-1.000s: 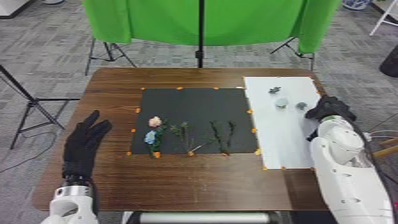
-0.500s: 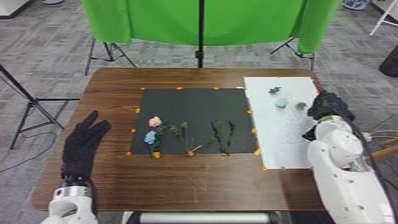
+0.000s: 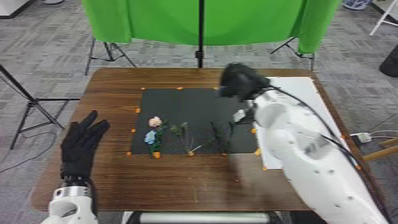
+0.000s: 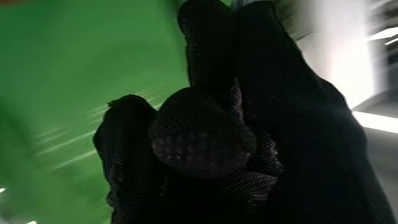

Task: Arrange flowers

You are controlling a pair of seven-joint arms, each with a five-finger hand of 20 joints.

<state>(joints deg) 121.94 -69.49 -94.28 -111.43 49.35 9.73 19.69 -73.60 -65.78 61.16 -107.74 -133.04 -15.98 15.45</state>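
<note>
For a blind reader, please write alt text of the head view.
The robot's right hand is at the far right corner of a dark mat on a brown table. A pink flower, a blue flower and green stems lie on its near part; the open left hand is left of it.

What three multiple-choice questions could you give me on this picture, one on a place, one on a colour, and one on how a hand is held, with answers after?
1. Where does the pink flower lie?
A. On the floor
B. On the dark mat
C. On the white sheet

2. What colour is the bloom next to it?
A. Blue
B. Red
C. Yellow

3. How is the left hand?
A. In a fist
B. Gripping a stem
C. Open

Answers:
1: B, the pink flower is within the mat's left part.
2: A, the bloom just on the robot's side of the pink one is light blue.
3: C, its fingers are loosely spread.
</note>
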